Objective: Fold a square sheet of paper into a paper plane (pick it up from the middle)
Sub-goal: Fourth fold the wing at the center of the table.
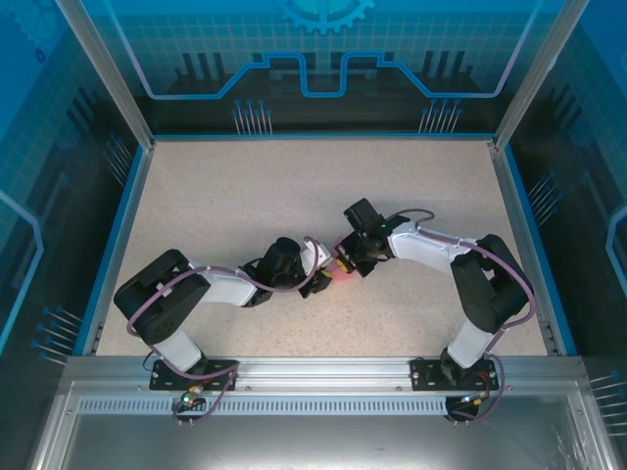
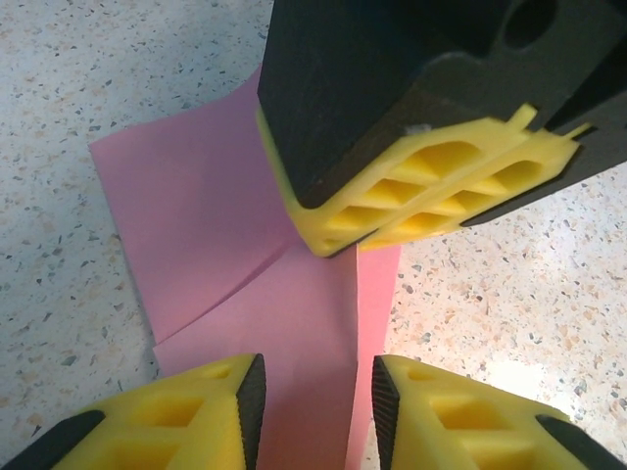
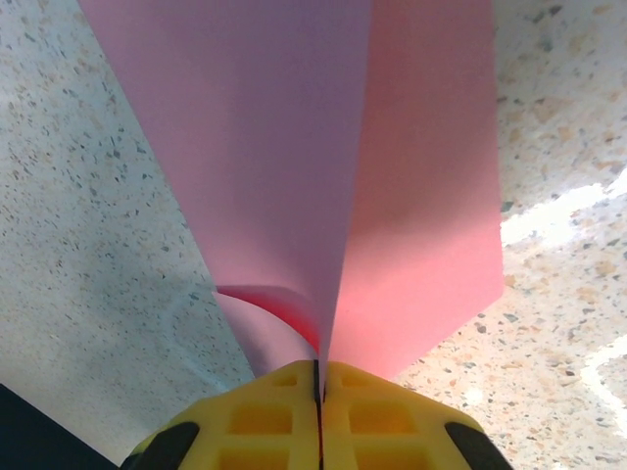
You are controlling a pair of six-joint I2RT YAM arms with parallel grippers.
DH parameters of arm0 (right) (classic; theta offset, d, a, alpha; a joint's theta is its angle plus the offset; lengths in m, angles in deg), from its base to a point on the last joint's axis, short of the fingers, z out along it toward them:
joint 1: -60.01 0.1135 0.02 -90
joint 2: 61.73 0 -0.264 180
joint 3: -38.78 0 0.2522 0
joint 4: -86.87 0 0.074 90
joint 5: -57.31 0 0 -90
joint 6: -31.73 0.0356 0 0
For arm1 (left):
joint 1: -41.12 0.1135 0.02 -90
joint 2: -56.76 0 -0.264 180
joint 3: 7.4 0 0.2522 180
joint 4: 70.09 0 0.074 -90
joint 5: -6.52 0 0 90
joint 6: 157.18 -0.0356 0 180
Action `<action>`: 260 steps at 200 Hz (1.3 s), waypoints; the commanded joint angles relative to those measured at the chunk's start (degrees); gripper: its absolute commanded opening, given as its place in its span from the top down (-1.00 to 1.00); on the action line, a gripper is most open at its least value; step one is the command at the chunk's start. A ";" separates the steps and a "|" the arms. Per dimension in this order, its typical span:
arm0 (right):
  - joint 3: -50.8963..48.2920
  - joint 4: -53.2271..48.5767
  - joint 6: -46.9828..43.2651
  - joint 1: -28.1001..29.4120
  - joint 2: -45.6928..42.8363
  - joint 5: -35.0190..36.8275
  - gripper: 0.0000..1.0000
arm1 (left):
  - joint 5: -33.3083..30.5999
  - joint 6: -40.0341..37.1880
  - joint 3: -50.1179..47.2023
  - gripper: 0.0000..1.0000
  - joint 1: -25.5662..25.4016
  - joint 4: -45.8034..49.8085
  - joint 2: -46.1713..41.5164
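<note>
The pink sheet of paper (image 2: 211,211) lies on the speckled table, folded, with a flap on its left and a raised ridge running down its middle. My right gripper (image 3: 318,377) is shut on that ridge, and the two pink sides (image 3: 421,196) fan out from its yellow fingertips. In the left wrist view the right gripper (image 2: 421,201) pinches the far end of the paper. My left gripper (image 2: 318,411) is open, its black pads either side of the ridge's near end with gaps showing. From above, both grippers (image 1: 321,284) (image 1: 345,266) meet over the paper (image 1: 346,281) at mid-table.
Blue rails (image 1: 118,235) border the beige table (image 1: 294,186) on the left, back and right. Both arms bend inward from their bases at the near edge. Open tabletop lies behind and beside the grippers.
</note>
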 commanded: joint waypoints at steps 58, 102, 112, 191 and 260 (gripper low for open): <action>-0.05 0.37 0.38 -1.22 -0.60 -3.88 0.86 | 0.93 -2.13 -0.37 0.28 -0.45 -0.69 0.84; -0.09 0.19 0.20 -1.63 -0.85 -4.27 0.83 | 0.74 -2.30 0.01 0.49 -0.45 0.02 1.14; -0.05 0.10 0.05 -1.63 -0.99 -4.12 0.80 | 0.74 -2.14 0.10 0.55 -0.40 -0.02 1.10; 0.20 -0.54 -11.88 -2.55 -3.82 -1.46 -0.31 | 3.36 7.11 -0.35 0.73 -0.47 -1.01 0.50; -6.20 4.48 -27.57 -4.84 -11.98 0.40 -0.49 | 4.45 26.87 -0.19 0.77 -0.45 -0.30 -0.69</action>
